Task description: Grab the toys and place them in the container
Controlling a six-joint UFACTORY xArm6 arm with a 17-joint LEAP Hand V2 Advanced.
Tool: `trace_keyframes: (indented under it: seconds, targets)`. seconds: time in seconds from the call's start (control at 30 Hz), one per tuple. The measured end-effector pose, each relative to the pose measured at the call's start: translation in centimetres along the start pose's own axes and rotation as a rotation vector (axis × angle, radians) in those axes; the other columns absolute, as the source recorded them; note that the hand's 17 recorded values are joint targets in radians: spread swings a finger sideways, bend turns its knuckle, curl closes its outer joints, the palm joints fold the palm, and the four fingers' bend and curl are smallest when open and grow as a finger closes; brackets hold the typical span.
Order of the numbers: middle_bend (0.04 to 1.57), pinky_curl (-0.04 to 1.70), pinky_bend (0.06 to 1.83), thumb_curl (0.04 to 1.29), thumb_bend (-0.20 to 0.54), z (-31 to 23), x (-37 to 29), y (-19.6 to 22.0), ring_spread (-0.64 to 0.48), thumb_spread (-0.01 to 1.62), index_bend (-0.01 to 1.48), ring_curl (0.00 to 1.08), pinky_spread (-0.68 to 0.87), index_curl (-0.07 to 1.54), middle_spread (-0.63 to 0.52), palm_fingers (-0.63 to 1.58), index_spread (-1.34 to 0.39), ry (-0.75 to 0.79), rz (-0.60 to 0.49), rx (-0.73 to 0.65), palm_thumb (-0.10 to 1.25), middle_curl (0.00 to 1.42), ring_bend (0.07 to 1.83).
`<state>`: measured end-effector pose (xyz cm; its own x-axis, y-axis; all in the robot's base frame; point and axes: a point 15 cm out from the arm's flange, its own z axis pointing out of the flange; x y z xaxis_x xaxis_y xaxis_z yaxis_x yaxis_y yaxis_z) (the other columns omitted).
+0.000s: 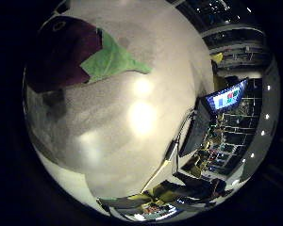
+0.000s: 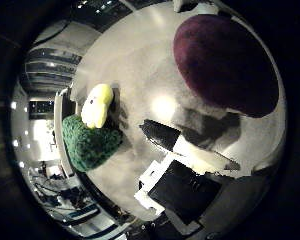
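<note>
I judged the purple plush toy soft and light, best squeezed across its round body (green leaf too floppy). My hand held nothing, one finger straight.

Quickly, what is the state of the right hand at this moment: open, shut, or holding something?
Right hand: open, holding nothing; the dark purple plush toy lies apart on the white table.

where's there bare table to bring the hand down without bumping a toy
The widest bare stretch of the white table lies between the purple plush toy and the yellow and green plush toy. It is crowded right beside the purple toy, where its green leaf spreads out and the hand already reaches in.
</note>
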<state>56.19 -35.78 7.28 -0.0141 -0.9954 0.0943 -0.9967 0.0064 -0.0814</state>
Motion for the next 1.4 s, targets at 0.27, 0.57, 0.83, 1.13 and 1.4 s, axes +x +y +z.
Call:
trace_keyframes:
  seconds: [0.27,0.57,0.83,1.13,1.4]
  targets:
    - [0.68,0.33,0.70,0.31,-0.020,-0.1,0.9,0.8,-0.22,0.98,0.35,0.40,-0.33,0.38,-0.17,1.37,-0.42,0.019,-0.015,-0.022,0.54,0.46,0.90]
    - [1.07,0.52,1.09,0.34,-0.011,-2.7,4.3,3.3,-0.18,1.00,0.95,0.52,-0.34,0.62,-0.13,1.41,-0.26,0.056,0.002,-0.059,0.68,0.59,1.21]
    - [1.25,0.69,1.26,0.37,-0.013,-13.0,5.4,5.5,-0.16,1.03,1.14,0.57,-0.23,0.67,-0.09,1.25,-0.18,0.081,0.015,-0.053,0.78,0.62,1.38]
    - [1.30,0.79,1.24,0.42,-0.014,-25.0,-4.5,8.2,-0.16,1.02,1.18,0.57,-0.20,0.65,-0.08,1.23,-0.17,0.066,-0.062,-0.003,0.89,0.60,1.42]
    - [1.32,0.88,1.19,0.46,-0.022,-29.0,-19.5,6.9,-0.16,1.01,1.19,0.56,-0.19,0.64,-0.08,1.22,-0.17,-0.023,-0.195,0.029,0.92,0.59,1.43]
